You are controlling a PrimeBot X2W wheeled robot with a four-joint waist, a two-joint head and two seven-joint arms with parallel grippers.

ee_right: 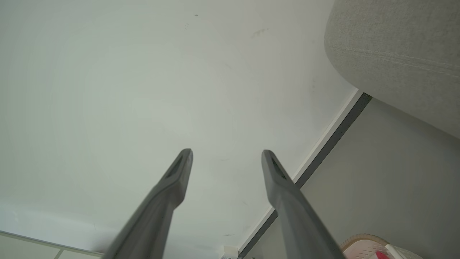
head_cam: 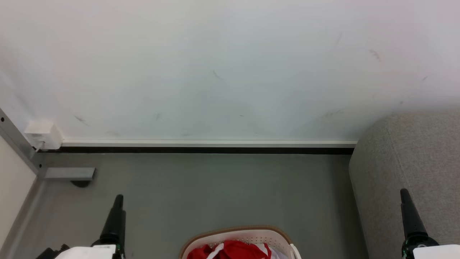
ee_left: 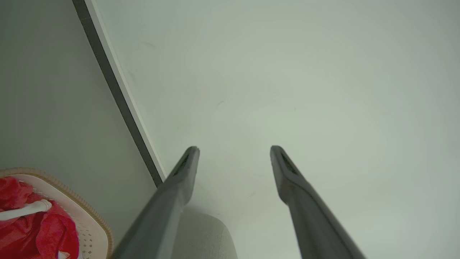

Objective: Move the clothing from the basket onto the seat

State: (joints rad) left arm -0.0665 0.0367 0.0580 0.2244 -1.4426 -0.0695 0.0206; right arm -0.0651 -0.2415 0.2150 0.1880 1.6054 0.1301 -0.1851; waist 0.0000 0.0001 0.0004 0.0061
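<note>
While the clothing (head_cam: 233, 250) lies in the near basket (head_cam: 237, 232), the seat (head_cam: 406, 162) stands right of it. The left gripper (ee_left: 234, 148) and right gripper (ee_right: 227, 153) are empty, fingers apart.

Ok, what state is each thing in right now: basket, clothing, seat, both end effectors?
basket, upright on the floor, loaded.
clothing, bunched inside the basket, not gripped.
seat, against the wall, right of the basket.
left end effector, open, holding nothing, left of the basket.
right end effector, open, holding nothing, by the seat.
</note>
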